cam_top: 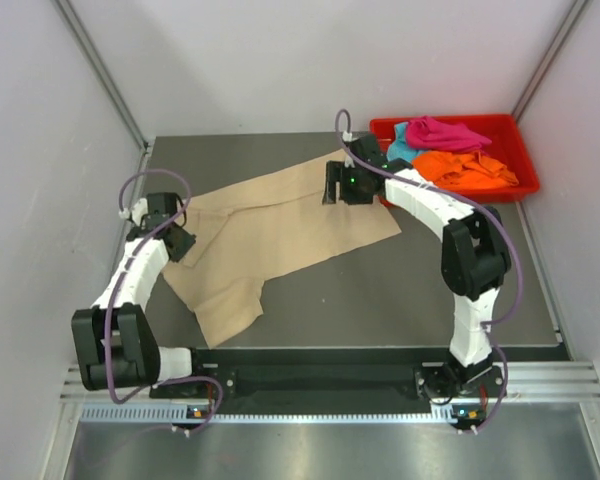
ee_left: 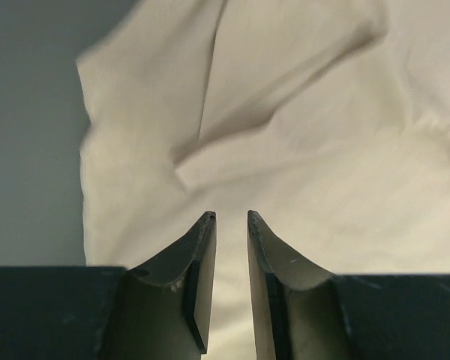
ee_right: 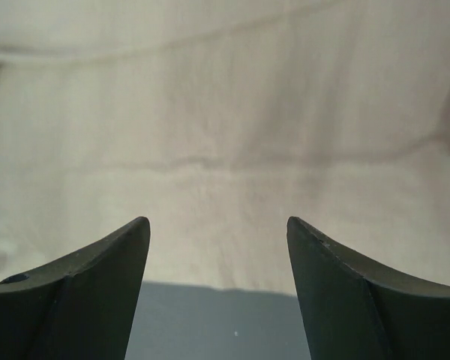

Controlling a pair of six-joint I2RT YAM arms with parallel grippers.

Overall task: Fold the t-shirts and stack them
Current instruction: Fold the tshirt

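Top external: shows beige t-shirt (cam_top: 280, 235) spread mostly flat on dark worktop (cam_top: 430, 290), left of and nearer than red tray (cam_top: 450, 119), w/ one corner reaching close to tray's near-left corner. Inside tray: magenta-pink t-shirt (cam_top: 445, 133) bunched toward far side, orange t-shirt (cam_top: 470, 168) crumpled at near-right, teal-blue t-shirt (cam_top: 402, 148) peeking out at left wall, mostly covered by the other two. Puts R gripper (cam_top: 332, 185) just left of tray, over beige shirt's far-right edge. Puts L gripper (cam_top: 180, 243) well left of tray, at shirt's opposite edge.

Left wrist: looks down on creased beige cloth w/ strip of grey worktop along left side. Has L gripper (ee_left: 231, 217) fingers nearly together, only a thin slit between. No cloth is pinched.

Right wrist: has R gripper (ee_right: 217, 225) fingers wide apart, nothing between them. Hovers over beige cloth edge, w/ bare grey worktop showing just below that edge.
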